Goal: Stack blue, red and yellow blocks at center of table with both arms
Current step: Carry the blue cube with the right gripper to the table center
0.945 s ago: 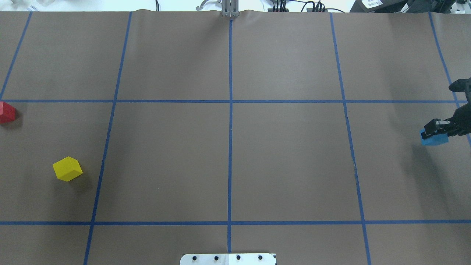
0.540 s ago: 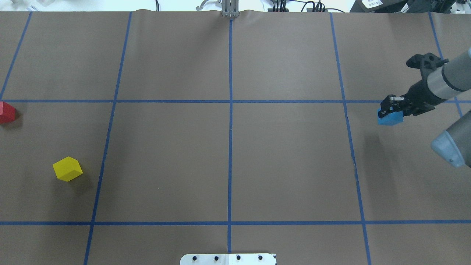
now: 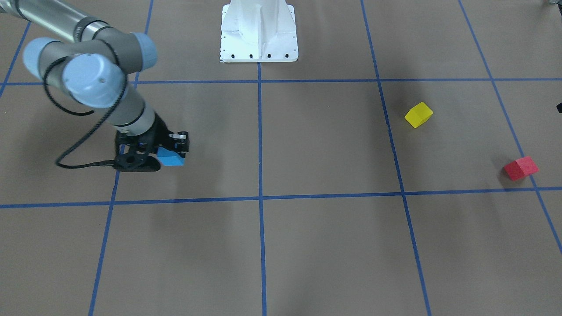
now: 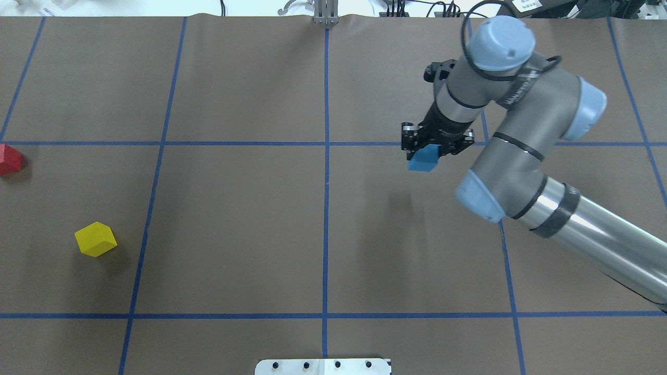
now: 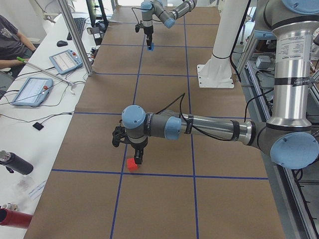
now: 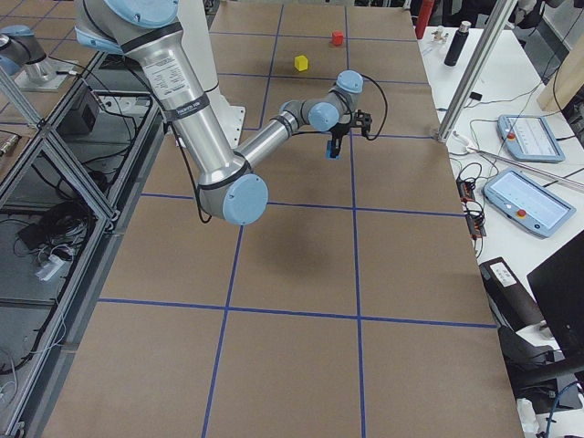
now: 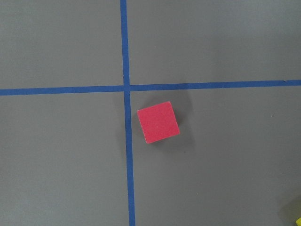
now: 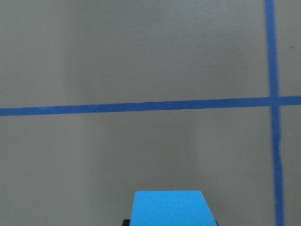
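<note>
One blue block [image 4: 423,161], clamped in the right gripper [image 4: 428,152], hangs above the table [image 4: 234,219].

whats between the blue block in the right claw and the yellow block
Between the blue block and yellow block, only bare table crossed by tape lines, seen in the overhead view.

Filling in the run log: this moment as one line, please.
right pincer: shut on blue block, lifted | left pincer: over red block, state unclear | yellow block: untouched | stack: none
</note>
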`<state>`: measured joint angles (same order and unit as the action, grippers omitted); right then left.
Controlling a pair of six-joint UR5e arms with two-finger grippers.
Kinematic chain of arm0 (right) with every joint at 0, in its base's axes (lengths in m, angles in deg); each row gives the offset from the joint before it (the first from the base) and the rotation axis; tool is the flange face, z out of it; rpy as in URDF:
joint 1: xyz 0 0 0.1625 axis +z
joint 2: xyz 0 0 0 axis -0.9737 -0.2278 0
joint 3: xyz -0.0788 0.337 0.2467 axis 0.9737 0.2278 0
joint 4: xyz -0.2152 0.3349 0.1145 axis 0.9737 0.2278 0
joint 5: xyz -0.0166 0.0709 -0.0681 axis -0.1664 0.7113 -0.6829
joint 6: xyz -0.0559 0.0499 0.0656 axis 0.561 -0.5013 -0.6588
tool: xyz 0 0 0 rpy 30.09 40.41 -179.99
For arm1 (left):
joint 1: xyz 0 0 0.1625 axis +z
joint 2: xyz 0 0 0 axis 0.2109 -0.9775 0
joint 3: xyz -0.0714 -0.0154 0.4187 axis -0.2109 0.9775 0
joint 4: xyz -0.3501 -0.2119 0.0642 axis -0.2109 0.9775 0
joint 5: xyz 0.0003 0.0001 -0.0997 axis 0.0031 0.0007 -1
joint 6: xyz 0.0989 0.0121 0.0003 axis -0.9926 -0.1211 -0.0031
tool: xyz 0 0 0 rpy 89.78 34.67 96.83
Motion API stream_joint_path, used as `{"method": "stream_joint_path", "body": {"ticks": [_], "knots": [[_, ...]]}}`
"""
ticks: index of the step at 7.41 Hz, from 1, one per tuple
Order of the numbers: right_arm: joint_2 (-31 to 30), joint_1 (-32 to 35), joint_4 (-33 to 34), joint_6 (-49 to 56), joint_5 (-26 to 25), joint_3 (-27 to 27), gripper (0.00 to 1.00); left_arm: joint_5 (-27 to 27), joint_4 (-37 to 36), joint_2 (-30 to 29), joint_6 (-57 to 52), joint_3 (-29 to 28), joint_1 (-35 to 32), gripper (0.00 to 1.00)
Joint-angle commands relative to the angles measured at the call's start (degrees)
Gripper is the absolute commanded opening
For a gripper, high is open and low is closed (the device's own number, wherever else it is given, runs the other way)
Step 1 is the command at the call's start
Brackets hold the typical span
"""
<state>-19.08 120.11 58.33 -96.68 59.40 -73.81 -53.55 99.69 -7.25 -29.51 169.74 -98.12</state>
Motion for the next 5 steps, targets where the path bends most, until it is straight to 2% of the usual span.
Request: {"method": "stream_joint_path", "body": {"ticks": [1, 2, 4, 5], "knots": [[11.37, -4.15, 0.13, -3.23, -1.81, 9.92, 0.00, -0.10, 0.00, 0.00, 0.00, -0.09, -0.01, 1.00], [13.24, -5.38, 0.13, -3.06, -1.90, 12.32, 0.00, -0.18, 0.00, 0.00, -0.08, -0.09, 0.08, 1.00], [13.96, -6.71, 0.22, -4.54, -2.07, 12.69, 0.00, -0.27, 0.09, 0.00, -0.17, -0.35, 0.08, 1.00], [15.96, -7.50, 0.13, -7.43, -3.29, 15.13, 0.00, -0.36, 0.09, 0.00, -0.17, -0.26, 0.08, 1.00]]}}
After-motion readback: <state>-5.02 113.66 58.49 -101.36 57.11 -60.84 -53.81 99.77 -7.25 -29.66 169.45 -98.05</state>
